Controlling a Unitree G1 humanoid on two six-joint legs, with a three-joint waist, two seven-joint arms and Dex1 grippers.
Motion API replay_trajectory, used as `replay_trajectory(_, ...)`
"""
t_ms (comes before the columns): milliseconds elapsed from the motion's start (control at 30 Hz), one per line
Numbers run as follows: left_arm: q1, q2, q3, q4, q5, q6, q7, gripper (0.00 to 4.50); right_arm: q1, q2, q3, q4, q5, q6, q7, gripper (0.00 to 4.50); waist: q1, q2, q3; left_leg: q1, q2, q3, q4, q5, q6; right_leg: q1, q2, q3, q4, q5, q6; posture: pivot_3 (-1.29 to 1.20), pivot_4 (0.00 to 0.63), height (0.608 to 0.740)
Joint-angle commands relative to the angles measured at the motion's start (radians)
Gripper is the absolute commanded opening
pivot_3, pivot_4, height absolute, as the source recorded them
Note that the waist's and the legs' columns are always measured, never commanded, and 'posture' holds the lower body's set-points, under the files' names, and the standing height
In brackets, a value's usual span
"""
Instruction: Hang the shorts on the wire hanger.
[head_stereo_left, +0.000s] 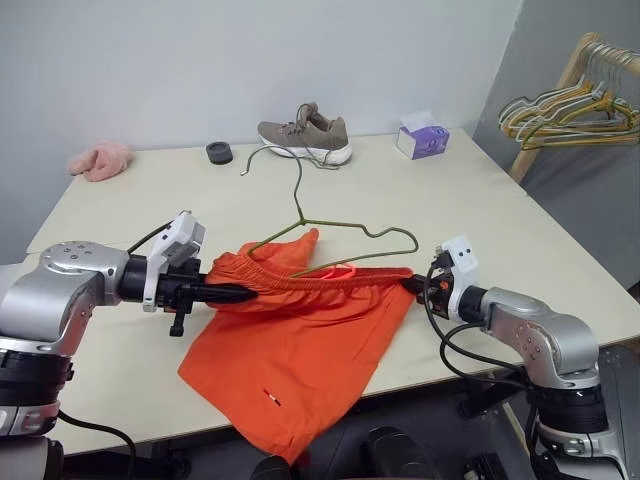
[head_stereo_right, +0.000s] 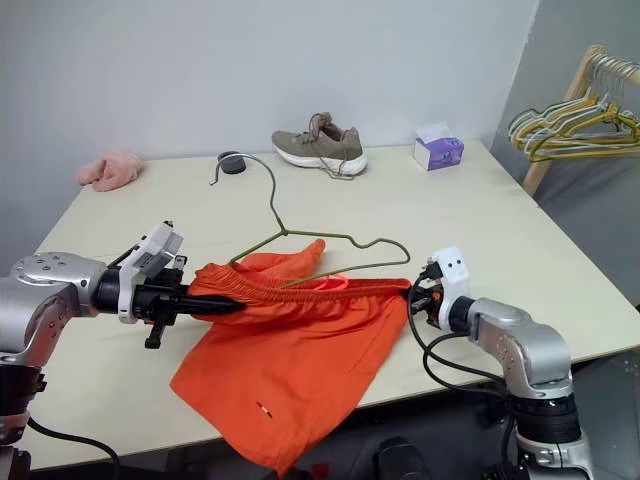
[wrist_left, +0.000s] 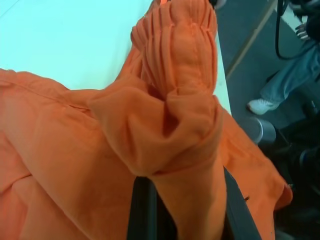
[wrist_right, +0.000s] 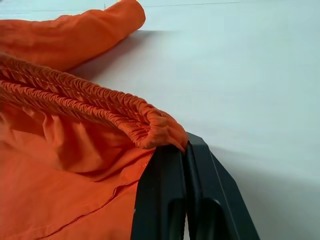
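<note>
You have the shorts stretched by the waistband between both arms, its long axis running side to side with the wire hanger partly inside the waistband. The left gripper is clamped on one waistband end, the right gripper pinches the other. Neither arm is clearly nearer the hanger.

Pale table bearing: wire hanger raised in the shorts' waistband, orange shorts overhanging near edge, shoe, purple tissue box, pink cloth, dark disc along far edge.
</note>
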Motion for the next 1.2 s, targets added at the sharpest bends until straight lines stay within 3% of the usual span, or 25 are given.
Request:
replay_trajectory(33,-0.010,0.042,0.001,0.049,0.058,-0.073,-0.012,0.00,-0.012,-0.028,-0.080,-0.025,0.028,0.027,-0.028,0.02,0.001,0.000,0.000,0.000,0.000,0.000,0.000,0.000,0.000,0.000,0.000,0.000,0.000,0.000,0.000,-0.21,0.035,0.740)
replay_trajectory(400,-0.015,0.080,-0.042,0.122,0.143,-0.181,-0.044,0.00,-0.010,-0.035,-0.088,-0.090,0.088,0.065,-0.066,0.02,0.001,0.000,0.000,-0.001,0.000,0.001,0.000,0.000,0.000,-0.001,0.000,0.001,-0.001,-0.002,0.003,-0.21,0.035,0.740)
replay_trajectory(833,-0.085,0.058,-0.115,0.272,0.277,-0.354,-0.001,0.00,-0.043,-0.115,-0.055,-0.201,0.155,0.120,-0.058,0.02,0.000,0.000,0.000,-0.001,0.000,0.001,-0.001,0.000,0.000,-0.001,0.000,0.002,-0.001,-0.002,0.003,-0.23,0.044,0.740)
replay_trajectory(1200,-0.149,-0.064,-0.204,0.256,0.364,-0.410,0.064,0.00,-0.237,-0.249,0.288,-0.278,0.048,0.006,0.032,0.02,-0.001,0.001,0.001,-0.002,0.000,0.000,0.000,0.000,0.000,-0.002,0.000,0.001,-0.001,-0.002,0.004,-0.24,0.046,0.740)
